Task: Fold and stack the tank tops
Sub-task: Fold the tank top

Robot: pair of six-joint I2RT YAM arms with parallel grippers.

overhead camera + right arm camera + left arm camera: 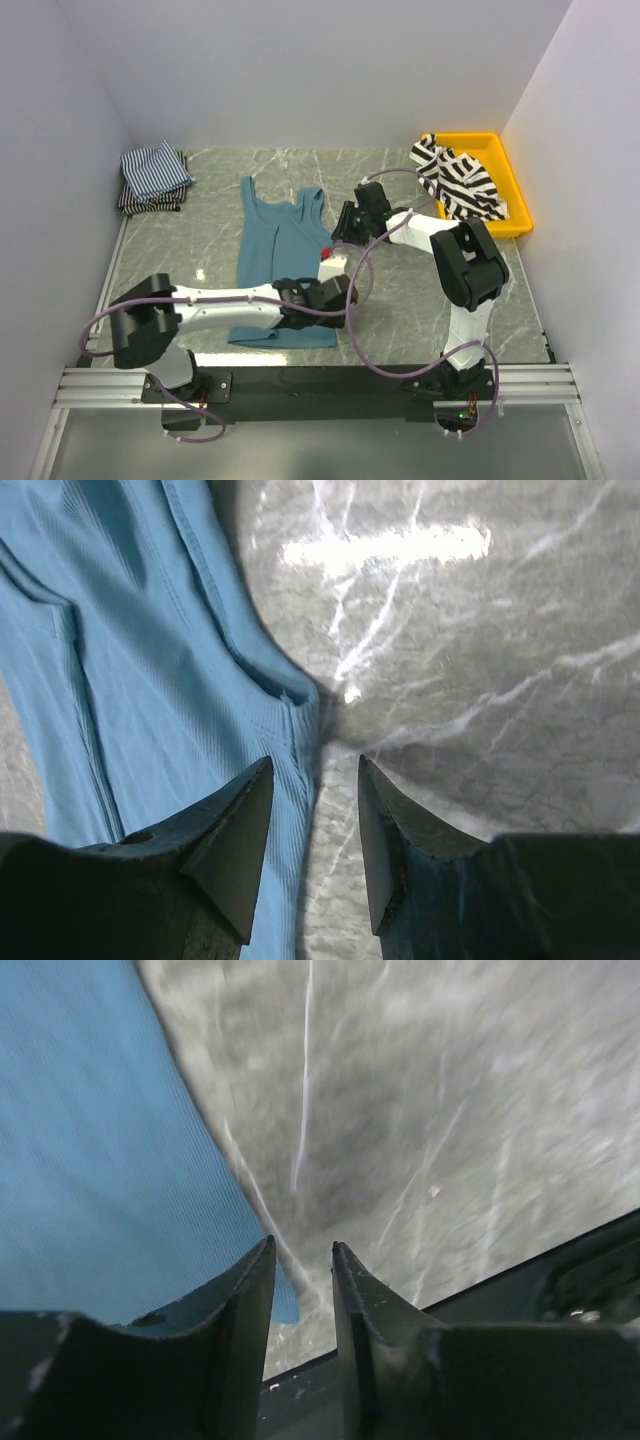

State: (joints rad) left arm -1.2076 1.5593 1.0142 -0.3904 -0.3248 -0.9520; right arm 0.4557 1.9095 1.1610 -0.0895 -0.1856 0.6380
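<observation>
The teal-blue tank top [278, 255] lies flat in the middle of the table, straps toward the back. My left gripper [338, 292] is low at its lower right side. In the left wrist view the gripper [302, 1252] is open a little, and the teal cloth's [100, 1160] edge and corner run between its tips. My right gripper [346, 224] is open at the top's right edge. In the right wrist view the gripper [315, 770] straddles the side seam just below the armhole of the teal top [150, 680]. The black-and-white striped top [460, 180] lies in the yellow tray [512, 180].
Folded finely striped blue-white tops [153, 175] are stacked at the back left corner. White walls close in the left, back and right sides. The table's black front rail [560, 1280] runs close to the left gripper. A small red part [327, 252] shows between the two arms.
</observation>
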